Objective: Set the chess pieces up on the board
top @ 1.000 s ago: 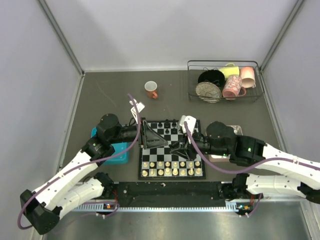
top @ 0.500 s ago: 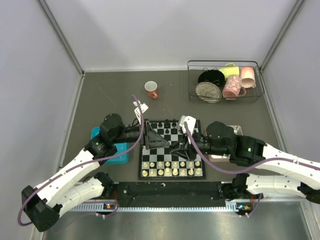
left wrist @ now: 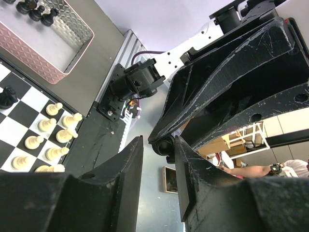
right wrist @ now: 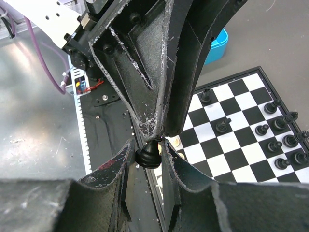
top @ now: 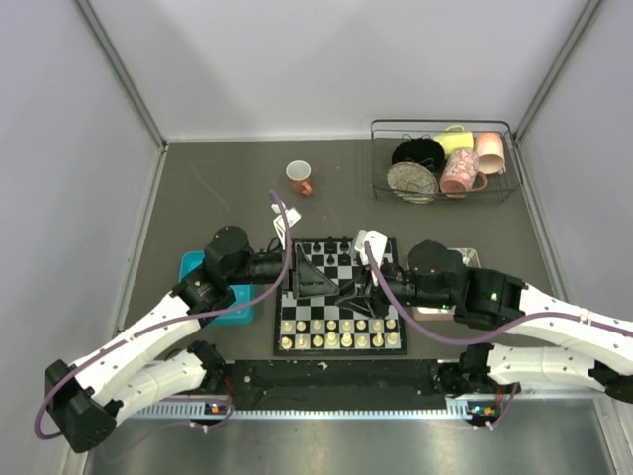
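top view: my left tool [top: 334,283] has slid right over the board [top: 312,309] to meet my right tool [top: 358,293]. left wrist: its fingers have narrowed around the black chess piece [left wrist: 164,146], still slightly apart. right wrist: right tool clamped on that piece, in mid-air. a handover looks close.

overhead plus close wrists, sharing board [top: 336,307]

One board [top: 326,310], two trays [top: 235,305], one wire basket [top: 440,122], one orange cup [top: 299,177]
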Robot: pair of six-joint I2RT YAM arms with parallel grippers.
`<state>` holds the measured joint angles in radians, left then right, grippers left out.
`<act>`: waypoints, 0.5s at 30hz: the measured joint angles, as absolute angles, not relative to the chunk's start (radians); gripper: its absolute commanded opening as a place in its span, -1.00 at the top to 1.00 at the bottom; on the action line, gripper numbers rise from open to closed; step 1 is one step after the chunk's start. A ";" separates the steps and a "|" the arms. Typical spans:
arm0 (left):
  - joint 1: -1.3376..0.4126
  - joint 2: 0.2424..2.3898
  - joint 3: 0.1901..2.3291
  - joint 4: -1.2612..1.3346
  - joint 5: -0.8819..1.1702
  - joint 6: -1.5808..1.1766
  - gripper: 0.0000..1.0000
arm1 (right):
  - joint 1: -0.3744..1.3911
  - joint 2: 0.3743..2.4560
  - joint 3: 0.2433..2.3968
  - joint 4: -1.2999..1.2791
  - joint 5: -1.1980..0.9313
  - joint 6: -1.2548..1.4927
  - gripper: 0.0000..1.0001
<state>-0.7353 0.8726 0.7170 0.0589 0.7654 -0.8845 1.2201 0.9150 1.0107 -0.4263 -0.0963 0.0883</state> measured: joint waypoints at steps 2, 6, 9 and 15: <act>-0.737 0.875 0.717 0.060 0.765 -0.885 0.34 | 1.220 0.915 1.010 -0.426 -0.099 0.088 0.82; -0.741 0.878 0.717 0.063 0.764 -0.886 0.59 | 1.220 0.915 1.010 -0.427 -0.099 0.088 0.82; -0.743 0.878 0.717 0.072 0.767 -0.888 0.91 | 1.220 0.915 1.010 -0.428 -0.095 0.088 0.81; -0.743 0.878 0.717 0.076 0.765 -0.888 1.00 | 1.220 0.915 1.010 -0.430 -0.084 0.089 0.17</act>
